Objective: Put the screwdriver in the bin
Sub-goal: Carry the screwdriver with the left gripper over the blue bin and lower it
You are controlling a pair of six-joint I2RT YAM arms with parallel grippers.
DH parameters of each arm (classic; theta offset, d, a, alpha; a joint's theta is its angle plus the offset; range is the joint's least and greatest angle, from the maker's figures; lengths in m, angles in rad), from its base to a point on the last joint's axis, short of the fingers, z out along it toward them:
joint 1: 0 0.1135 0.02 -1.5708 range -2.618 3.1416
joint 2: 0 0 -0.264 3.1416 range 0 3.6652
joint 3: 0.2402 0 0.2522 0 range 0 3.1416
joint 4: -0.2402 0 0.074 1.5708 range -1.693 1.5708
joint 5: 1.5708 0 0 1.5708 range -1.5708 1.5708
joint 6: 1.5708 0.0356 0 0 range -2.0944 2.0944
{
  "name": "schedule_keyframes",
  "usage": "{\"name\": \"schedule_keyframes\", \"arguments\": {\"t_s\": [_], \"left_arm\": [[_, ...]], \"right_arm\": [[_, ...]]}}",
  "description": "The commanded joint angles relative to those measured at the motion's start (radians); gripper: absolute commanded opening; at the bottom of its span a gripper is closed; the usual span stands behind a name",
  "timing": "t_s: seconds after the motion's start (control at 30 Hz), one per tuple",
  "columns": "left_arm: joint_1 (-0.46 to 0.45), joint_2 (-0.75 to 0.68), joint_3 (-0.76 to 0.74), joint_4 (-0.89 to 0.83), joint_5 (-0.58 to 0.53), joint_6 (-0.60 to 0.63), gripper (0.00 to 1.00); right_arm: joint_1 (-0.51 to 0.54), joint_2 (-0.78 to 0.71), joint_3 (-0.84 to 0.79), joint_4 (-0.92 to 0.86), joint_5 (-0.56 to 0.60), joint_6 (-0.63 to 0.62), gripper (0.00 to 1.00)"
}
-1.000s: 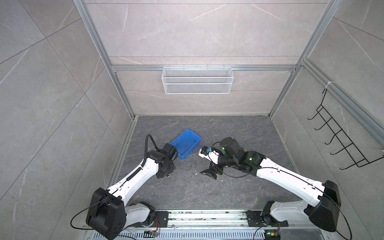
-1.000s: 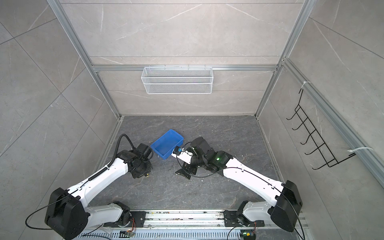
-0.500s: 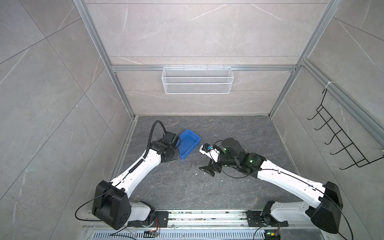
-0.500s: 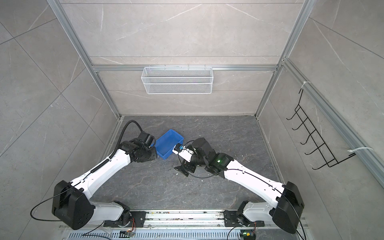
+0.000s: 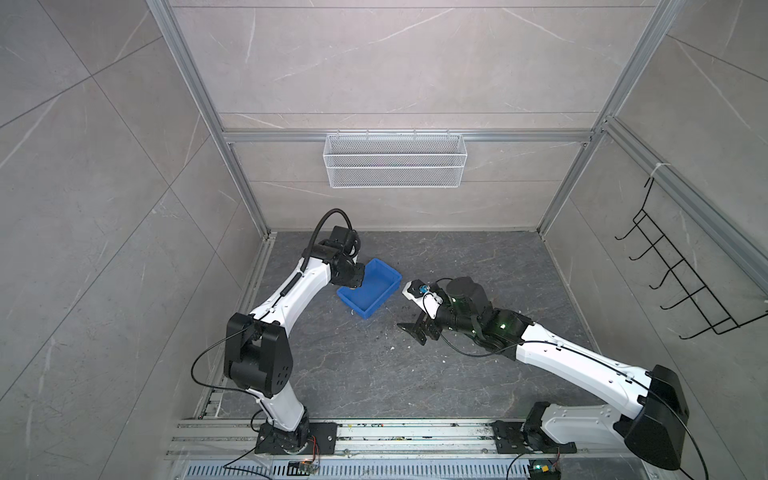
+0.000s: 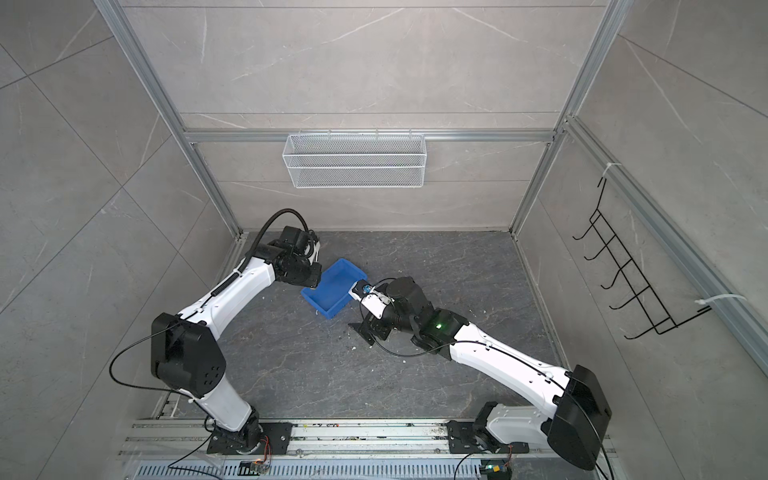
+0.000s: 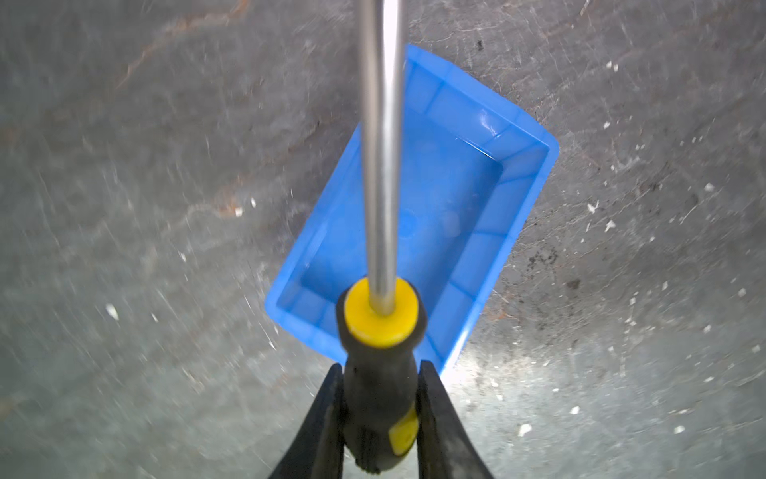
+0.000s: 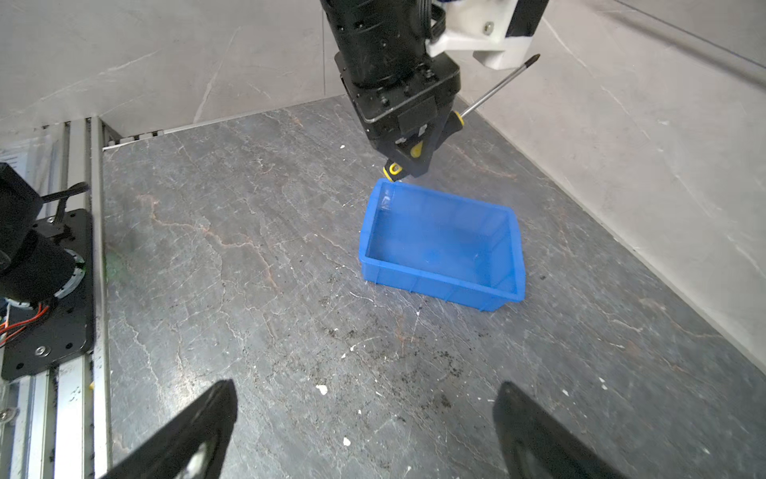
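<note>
Gripping the screwdriver (image 7: 379,373) — slim steel shaft — jaws overhang the glossy blue bin (image 7: 516,178).

Left arm (image 5: 299,291), right arm (image 5: 573,361): white shells, black joints, black base plates (image 5: 328,432). Black cables (image 5: 336,210) loop outside. Green LED (image 5: 503,325) on right forearm. Right gripper (image 8: 364,387) fingers (image 8: 186,431) black.

Lies as a dark grey, pale-veined stone floor (image 5: 374,374), closed in by light tiled walls at the back and both sides and by an aluminium rail (image 5: 395,432) along the front edge. Carries the bin (image 5: 374,293) (image 6: 332,291) directly, bright blue, flat on its bottom and askew to the walls, left of the middle and in the back half in both top views. Bears also scattered white crumbs (image 8: 321,389) and dark specks (image 8: 435,352), thickest near the bin.
</note>
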Motion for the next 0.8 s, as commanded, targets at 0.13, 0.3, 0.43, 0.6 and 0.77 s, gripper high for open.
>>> {"name": "schedule_keyframes", "arguments": {"t_s": [0.13, 0.3, 0.43, 0.6, 0.77], "left_arm": [[-0.001, 0.115, 0.127, -0.115, -0.011, 0.264, 0.0], [-0.001, 0.171, 0.162, -0.109, -0.063, 0.308, 0.0], [-0.004, 0.229, 0.207, -0.126, -0.087, 0.357, 0.0], [-0.017, 0.295, 0.257, -0.146, -0.108, 0.436, 0.0], [-0.024, 0.335, 0.26, -0.155, -0.128, 0.494, 0.0]], "right_arm": [[0.001, -0.069, -0.043, 0.041, 0.117, 0.06, 0.99], [0.0, -0.088, -0.072, 0.067, 0.158, 0.094, 0.99], [0.001, -0.094, -0.079, 0.066, 0.165, 0.096, 0.99], [0.001, -0.1, -0.089, 0.058, 0.165, 0.108, 0.99], [0.001, -0.102, -0.094, 0.052, 0.17, 0.114, 0.99]]}}
